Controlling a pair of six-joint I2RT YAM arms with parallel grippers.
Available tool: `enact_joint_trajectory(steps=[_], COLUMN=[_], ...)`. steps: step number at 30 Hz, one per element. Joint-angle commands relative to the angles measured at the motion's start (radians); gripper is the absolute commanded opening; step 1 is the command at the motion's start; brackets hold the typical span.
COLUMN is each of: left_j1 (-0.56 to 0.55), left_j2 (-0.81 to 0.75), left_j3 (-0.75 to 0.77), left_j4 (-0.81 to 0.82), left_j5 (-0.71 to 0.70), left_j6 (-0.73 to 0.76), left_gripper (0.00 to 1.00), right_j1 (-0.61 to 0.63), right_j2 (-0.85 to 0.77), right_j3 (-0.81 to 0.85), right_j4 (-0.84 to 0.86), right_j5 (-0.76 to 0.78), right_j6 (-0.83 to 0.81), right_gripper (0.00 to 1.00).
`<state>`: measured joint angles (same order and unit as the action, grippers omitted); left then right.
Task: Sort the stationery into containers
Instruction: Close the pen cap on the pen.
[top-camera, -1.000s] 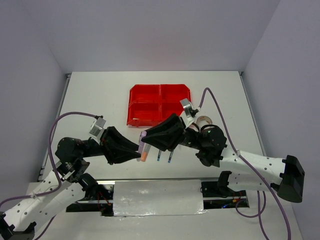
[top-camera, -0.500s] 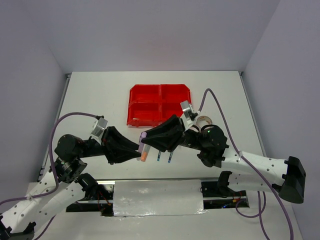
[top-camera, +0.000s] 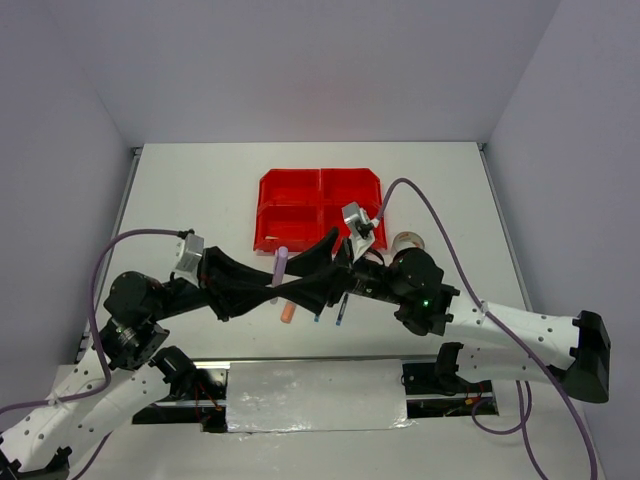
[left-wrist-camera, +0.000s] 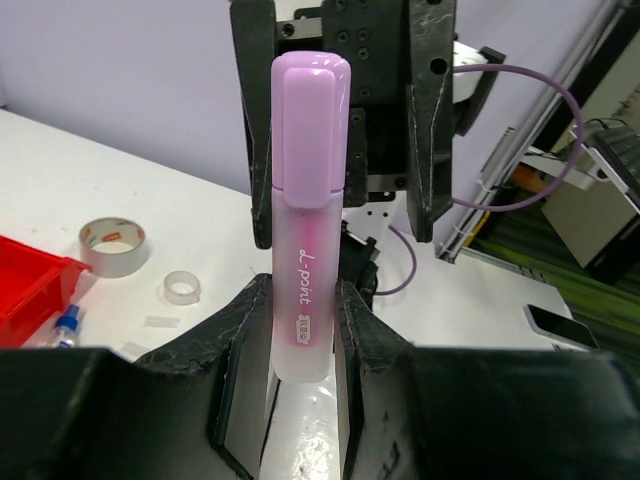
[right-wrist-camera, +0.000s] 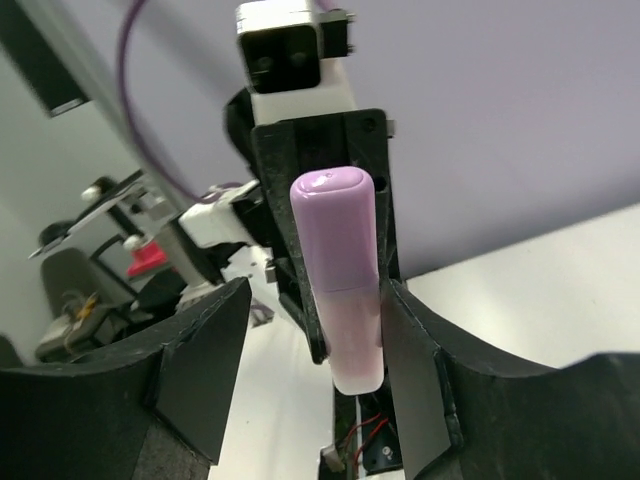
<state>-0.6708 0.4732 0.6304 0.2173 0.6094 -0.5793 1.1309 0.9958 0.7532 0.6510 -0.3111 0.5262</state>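
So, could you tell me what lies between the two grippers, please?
The pink highlighter: the left gripper clamps its uncapped end, and the open fingers of the right gripper stand either side of it. Both wrist views show this.

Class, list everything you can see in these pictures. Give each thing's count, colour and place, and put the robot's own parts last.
red bins: four joined in a block, red, far middle of the table
pink highlighter: one, pink with a lilac cap, upright between the arms
orange highlighter: one, orange, on the table below the arms
blue pens: two, blue, beside the orange highlighter
tape rolls: two, clear, on the table right of the bins
glue tube: one, blue-capped, beside a bin
table: one, white
left fingers: two, black, shut on the pink highlighter
right fingers: two, black, open, either side of its cap
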Motion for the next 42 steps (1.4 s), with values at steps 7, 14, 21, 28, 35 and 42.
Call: enact_joint_trajectory(steps=[7,14,21,28,35,42], left_j1=[0.004,0.002,0.004,0.002,0.002,0.002], left_j2=[-0.016,-0.019,0.005,0.007,0.034,0.061], left_j3=[0.02,0.028,0.034,0.055,0.061,0.065], left_j4=[0.08,0.045,0.04,0.019,0.037,0.04], left_j5=[-0.007,-0.037,-0.022,-0.023,-0.033,-0.004], left_j6=[0.032,0.05,0.052,0.055,0.042,0.044], left_gripper=[0.0,0.0,0.0,0.3,0.7,0.6], right_j1=[0.055,0.079,0.102,0.102,0.106,0.113], right_j2=[-0.019,0.009,0.035,0.032,0.047,0.059], right_j3=[0.09,0.129,0.161,0.15,0.166,0.172], right_j4=[-0.1,-0.154,-0.175,-0.151,-0.145,-0.137], right_j5=[0.165,0.223,0.254,0.225,0.208,0.208], right_j6=[-0.054,-0.069,-0.1,-0.101,-0.084,-0.075], right_gripper=[0.65,0.57,0.37,0.01,0.0,0.0])
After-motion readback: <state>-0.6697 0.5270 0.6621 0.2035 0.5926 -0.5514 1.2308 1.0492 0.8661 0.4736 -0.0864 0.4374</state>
